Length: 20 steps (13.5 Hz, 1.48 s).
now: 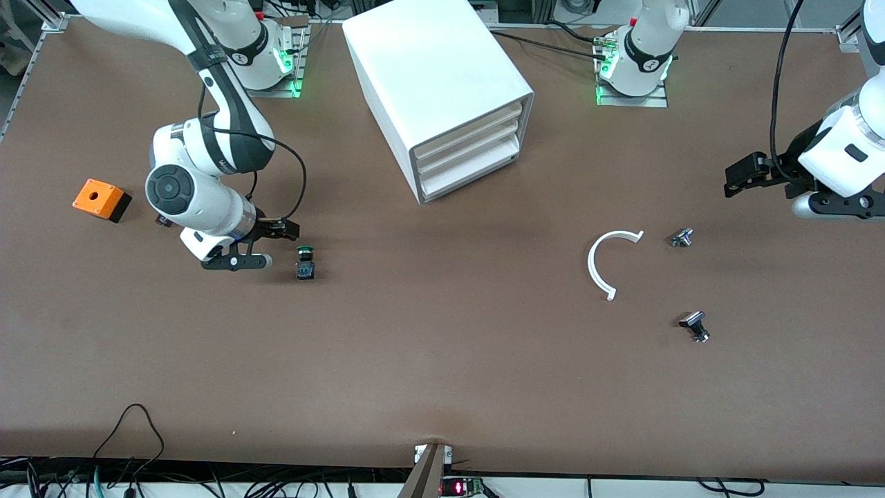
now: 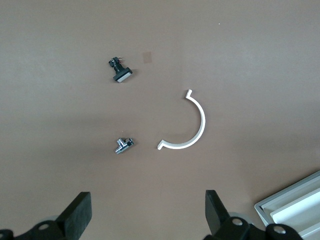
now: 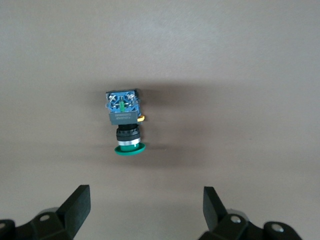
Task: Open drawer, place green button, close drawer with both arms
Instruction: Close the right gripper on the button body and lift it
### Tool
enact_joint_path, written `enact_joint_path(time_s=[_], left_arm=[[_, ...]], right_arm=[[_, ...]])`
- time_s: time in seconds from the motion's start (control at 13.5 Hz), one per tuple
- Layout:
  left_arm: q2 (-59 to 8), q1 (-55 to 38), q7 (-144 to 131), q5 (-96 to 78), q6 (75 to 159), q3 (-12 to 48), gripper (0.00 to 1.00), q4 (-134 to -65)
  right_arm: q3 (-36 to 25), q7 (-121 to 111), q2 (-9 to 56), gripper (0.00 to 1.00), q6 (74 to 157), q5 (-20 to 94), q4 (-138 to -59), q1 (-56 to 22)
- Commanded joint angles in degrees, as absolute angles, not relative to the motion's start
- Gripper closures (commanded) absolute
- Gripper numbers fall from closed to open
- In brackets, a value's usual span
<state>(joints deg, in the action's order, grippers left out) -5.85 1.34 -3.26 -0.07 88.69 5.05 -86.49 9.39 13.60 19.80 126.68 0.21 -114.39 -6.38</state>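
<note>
The white cabinet [image 1: 442, 76] stands at the table's back middle. Its lowest drawer [image 1: 474, 173] is shut, like the upper ones. The green-capped button [image 1: 305, 261] lies on its side on the table, nearer the front camera than the cabinet, toward the right arm's end. My right gripper [image 1: 287, 228] hangs open and empty just beside it. In the right wrist view the button [image 3: 125, 126] lies ahead of the open gripper [image 3: 145, 210]. My left gripper [image 1: 740, 176] is open and empty over the left arm's end of the table; it also shows in the left wrist view [image 2: 147, 215].
An orange box [image 1: 101, 199] sits near the right arm's end. A white curved piece [image 1: 608, 259] and two metal bits [image 1: 682, 237] [image 1: 695, 325] lie toward the left arm's end. The left wrist view shows them [image 2: 192, 125] [image 2: 123, 145] [image 2: 121, 72] and a cabinet corner [image 2: 295, 205].
</note>
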Motion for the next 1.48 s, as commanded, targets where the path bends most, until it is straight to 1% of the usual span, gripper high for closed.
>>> enact_joint_path(time_s=[0.0,0.52,0.81,1.04,1.41], left_arm=[[-6.59,1.49,-2.72,-0.44,88.51,5.19,0.0,-84.99],[-7.29,1.58,-2.72,-0.62,88.86,5.19,0.0,-85.61],[-7.38,1.58,-3.16,-0.62,88.86,5.19,0.0,-85.52],[-7.38,1.58,-3.51,-0.62,88.86,5.19,0.0,-85.52],[-7.56,1.76,-3.52,-1.84,88.86,5.19,0.0,-85.6]], right_arm=[[9.76,13.54,20.82,0.0,129.28,0.26,-114.96,-7.64],[9.67,13.01,26.62,0.0,137.19,-0.53,-113.74,-8.7],[9.49,13.09,28.47,0.0,141.76,-2.81,-112.42,-8.7],[9.23,12.92,30.23,0.0,142.03,-2.81,-109.96,-8.7],[8.96,12.74,32.52,0.0,144.49,-2.9,-110.13,-8.61]])
